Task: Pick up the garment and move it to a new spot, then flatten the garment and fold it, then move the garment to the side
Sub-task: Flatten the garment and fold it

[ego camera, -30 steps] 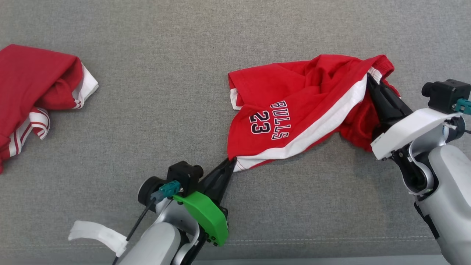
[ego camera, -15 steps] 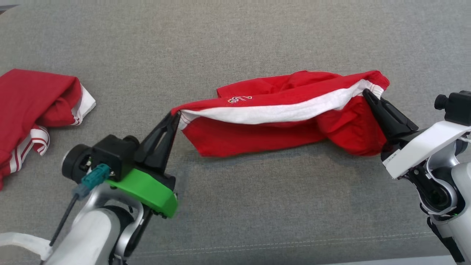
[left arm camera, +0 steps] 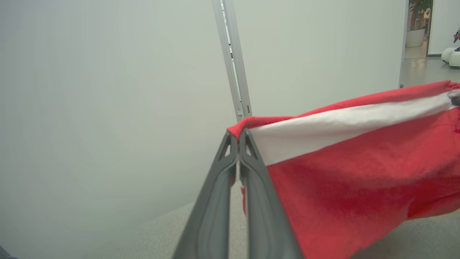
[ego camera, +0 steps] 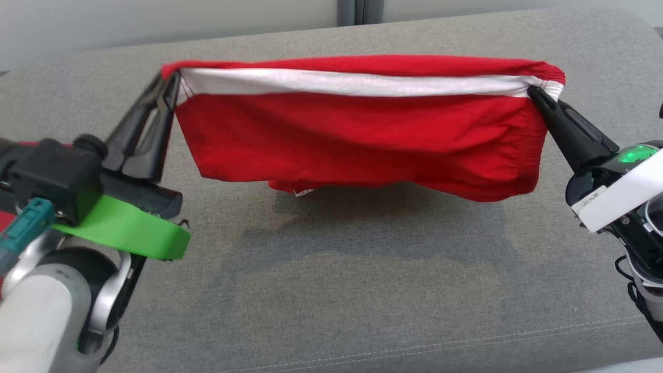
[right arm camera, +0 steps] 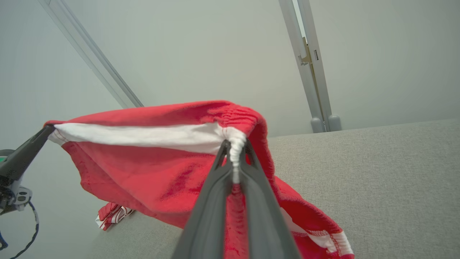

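1. You are looking at the red garment (ego camera: 362,129) hanging above the grey cushion (ego camera: 362,300), stretched sideways between both grippers.
2. Your left gripper (ego camera: 171,85) is pinching the garment's top corner on its own side. Its jaws are pressing together on the cloth where the red edge meets the white stripe (ego camera: 352,83).
3. Your right gripper (ego camera: 536,96) is clamping the opposite top corner, with its jaws closing tight on the gathered white elastic of the waistband.
4. The white stripe is running almost straight along the top edge from one gripper to the other, and the red cloth is draping loosely below it.
5. The garment's lower edge is casting a shadow on the cushion beneath it. You cannot tell whether the lowest fold is touching the fabric.
6. In the right wrist view, a second red-and-white piece of clothing (right arm camera: 113,212) is lying on the cushion on the left gripper's side, apart from the hanging garment.
7. A pale wall with a metal post (right arm camera: 309,72) is standing behind the cushion.
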Available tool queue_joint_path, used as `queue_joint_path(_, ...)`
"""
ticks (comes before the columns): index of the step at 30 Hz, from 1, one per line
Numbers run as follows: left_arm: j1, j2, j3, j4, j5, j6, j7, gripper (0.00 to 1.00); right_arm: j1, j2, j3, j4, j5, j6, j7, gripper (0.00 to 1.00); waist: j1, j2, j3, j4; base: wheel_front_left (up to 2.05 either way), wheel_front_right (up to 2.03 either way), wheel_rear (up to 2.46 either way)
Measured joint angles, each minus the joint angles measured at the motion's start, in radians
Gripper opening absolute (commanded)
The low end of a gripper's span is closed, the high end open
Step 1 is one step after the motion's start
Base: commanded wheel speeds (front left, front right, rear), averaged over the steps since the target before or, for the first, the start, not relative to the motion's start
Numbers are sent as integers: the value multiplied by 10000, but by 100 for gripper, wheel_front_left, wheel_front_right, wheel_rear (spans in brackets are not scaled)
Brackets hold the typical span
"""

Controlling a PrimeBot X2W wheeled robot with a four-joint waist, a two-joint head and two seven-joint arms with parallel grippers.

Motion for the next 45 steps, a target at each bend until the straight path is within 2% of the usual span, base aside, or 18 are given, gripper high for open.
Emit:
queue_joint_path(4, -636, 50, 132, -222, -23, 13, 270, 0, -490, 107, -242, -65, -159, 0, 330, 0, 0, 0, -122, -132, 0, 0, 0)
queue_joint_path(9, -1614, -215, 224, 439, -384, -209, 343, 0, -1576, 374, -59, 673, -936, 0, 341, 0, 0, 0, 7, -158, 0, 0, 0)
queue_joint_path(16, -4539, -911, 0, 3540, -861, -1141, 587, 0, -4639, 1057, 828, 3081, -1985, 0, -219, 0, 0, 0, 481, -187, 0, 0, 0)
queue_joint_path(20, -6512, -1321, 8, 5645, -926, -1478, 470, 0, -6555, 1404, 1321, 4623, -2192, 0, -951, 0, 0, 0, 887, -196, 0, 0, 0)
queue_joint_path(25, -8585, -1755, 113, 7998, -844, -1712, -190, 0, -8585, 1781, 1998, 6658, -2485, 0, -2190, 0, 1, 0, 1403, -259, 0, 0, 0)
queue_joint_path(30, -9860, -2199, 27, 10203, -872, -1896, -458, 0, -10050, 2242, 2460, 9024, -2777, 0, -3233, 0, 2, 0, 1765, -326, 0, 0, 0)
queue_joint_path(35, -11045, -2403, -56, 11731, -823, -1994, -966, 0, -11471, 2746, 2917, 10815, -3225, 0, -4136, 0, 2, 0, 2077, -342, 0, 0, 0)
queue_joint_path(40, -11182, -2729, -359, 12682, -838, -2171, -1622, 0, -11680, 2861, 3931, 11574, -3290, 0, -4265, 0, 2, 0, 2488, -269, 0, 0, 0)
queue_joint_path(45, -10061, -2702, -646, 12753, -926, -2251, -2669, 0, -10986, 2523, 5331, 11077, -2738, 2, -4495, 0, 2, 0, 2957, -176, 0, 0, 0)
